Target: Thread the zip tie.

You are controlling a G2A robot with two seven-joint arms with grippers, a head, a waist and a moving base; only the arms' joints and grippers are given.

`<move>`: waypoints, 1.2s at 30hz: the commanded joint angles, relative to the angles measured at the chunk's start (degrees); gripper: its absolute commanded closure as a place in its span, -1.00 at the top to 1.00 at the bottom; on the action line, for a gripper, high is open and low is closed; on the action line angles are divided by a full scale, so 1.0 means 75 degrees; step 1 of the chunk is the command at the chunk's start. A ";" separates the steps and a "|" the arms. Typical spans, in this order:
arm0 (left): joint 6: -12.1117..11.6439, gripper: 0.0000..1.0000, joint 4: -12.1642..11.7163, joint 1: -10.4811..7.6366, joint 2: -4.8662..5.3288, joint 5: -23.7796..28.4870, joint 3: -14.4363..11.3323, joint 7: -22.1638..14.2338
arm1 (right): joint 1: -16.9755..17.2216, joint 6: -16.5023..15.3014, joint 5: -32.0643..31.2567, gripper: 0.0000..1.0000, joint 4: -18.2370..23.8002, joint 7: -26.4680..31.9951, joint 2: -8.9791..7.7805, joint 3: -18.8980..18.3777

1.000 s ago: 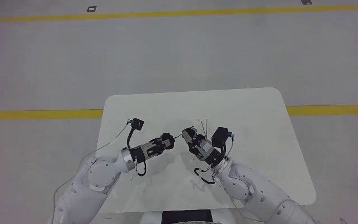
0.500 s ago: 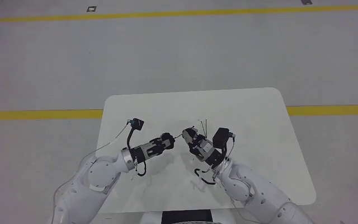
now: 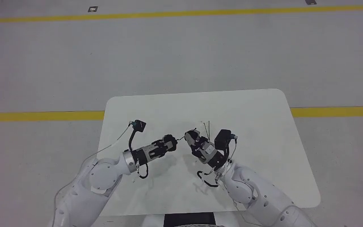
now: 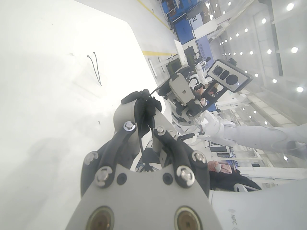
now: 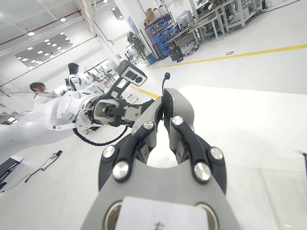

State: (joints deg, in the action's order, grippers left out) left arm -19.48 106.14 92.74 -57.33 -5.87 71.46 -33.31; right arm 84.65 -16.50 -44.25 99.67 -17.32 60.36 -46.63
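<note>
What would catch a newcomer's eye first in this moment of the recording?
Two grippers meet tip to tip above the white rounded table: the left gripper and the right gripper are both shut on a thin black plastic zip tie, its square head poking up out of the right gripper. Two spare black zip ties lie on the table just beyond them.

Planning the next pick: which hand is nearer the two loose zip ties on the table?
Right. The right hand is close by the loose zip ties; the left hand is beyond it, farther from them.
</note>
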 commanded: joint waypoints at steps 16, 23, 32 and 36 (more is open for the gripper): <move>0.0000 -1.00 0.0000 0.0000 0.0000 0.0000 0.0000 0.0000 | 0.0174 -0.0103 -0.0238 -1.00 0.0079 0.0183 0.0138 -0.0249; 0.0000 -1.00 0.0000 0.0000 0.0000 0.0000 0.0000 0.0000 | 0.0152 -0.0116 -0.0260 -1.00 -0.0028 0.0207 0.0221 -0.0286; 0.0000 -1.00 0.0000 0.0000 0.0000 0.0000 0.0000 0.0000 | 0.0213 -0.0128 -0.0405 -1.00 0.0043 0.0243 0.0291 -0.0387; 0.0000 -1.00 0.0000 0.0000 0.0000 0.0000 0.0000 0.0000 | 0.0297 -0.0154 -0.0448 -1.00 0.0085 0.0252 0.0311 -0.0459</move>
State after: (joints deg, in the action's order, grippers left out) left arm -19.48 106.14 92.74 -57.33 -5.87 71.46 -33.31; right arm 86.74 -17.61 -47.52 100.26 -15.47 62.65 -49.94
